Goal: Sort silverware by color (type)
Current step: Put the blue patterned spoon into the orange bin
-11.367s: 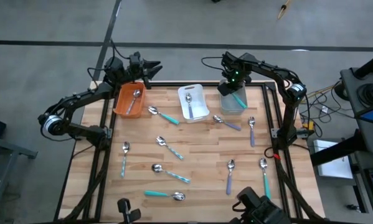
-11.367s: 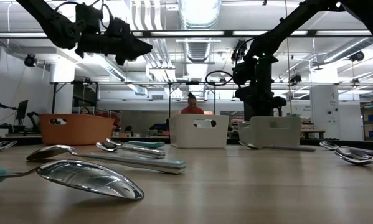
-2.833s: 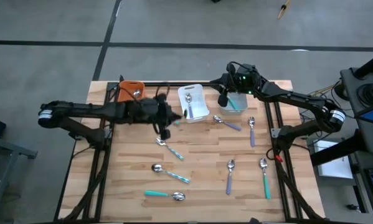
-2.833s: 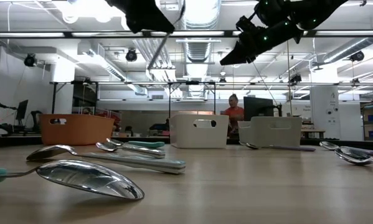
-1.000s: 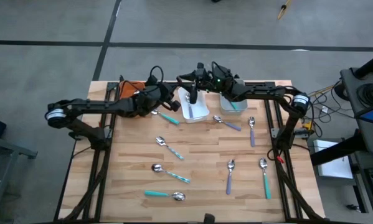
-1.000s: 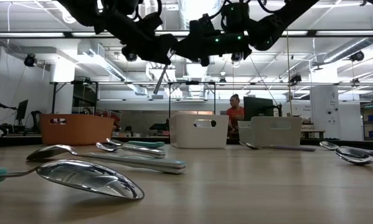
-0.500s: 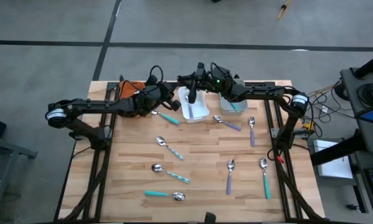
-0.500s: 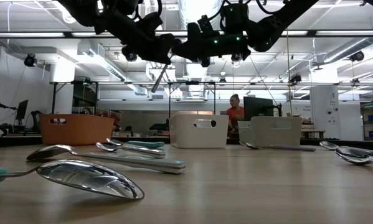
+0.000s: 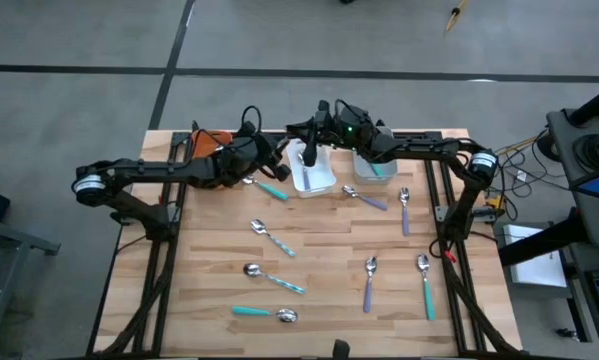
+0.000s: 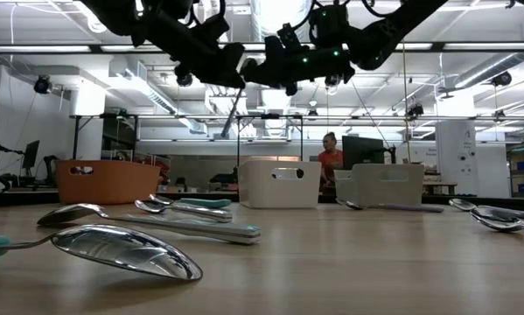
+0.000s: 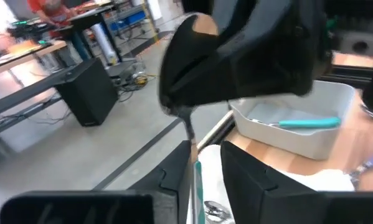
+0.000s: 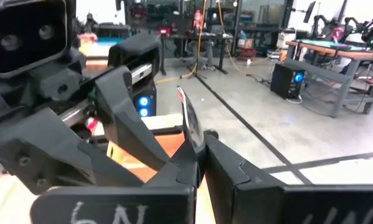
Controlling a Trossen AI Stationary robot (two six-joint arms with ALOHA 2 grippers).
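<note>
A spoon (image 10: 233,114) with a shiny head and a teal-marked handle hangs in the air above the white bin (image 9: 319,180) at the far middle of the table. My right gripper (image 12: 200,163) reaches in level from the table's right and is shut on the spoon's head end. My left gripper (image 11: 205,155) comes from the left and is open. The spoon's handle (image 11: 190,158) stands in its gap, close to one finger (image 11: 174,177); I cannot tell whether it touches. In the high view the two grippers (image 9: 276,158) (image 9: 304,133) meet tip to tip. My right gripper pinches the spoon's head end between its two fingers; the shiny bowl (image 12: 189,121) sticks out past the fingertips. The fingers come level from the table's right. The spoon's neck (image 11: 187,127) and handle hang slanting below them, clear of bin and table.
An orange bin (image 10: 108,179) stands far left and a grey bin (image 11: 298,127) with a teal-handled piece far right of the white one. Several spoons lie across the wooden table (image 9: 329,250), among them a teal one (image 9: 269,187) and a purple one (image 9: 364,197).
</note>
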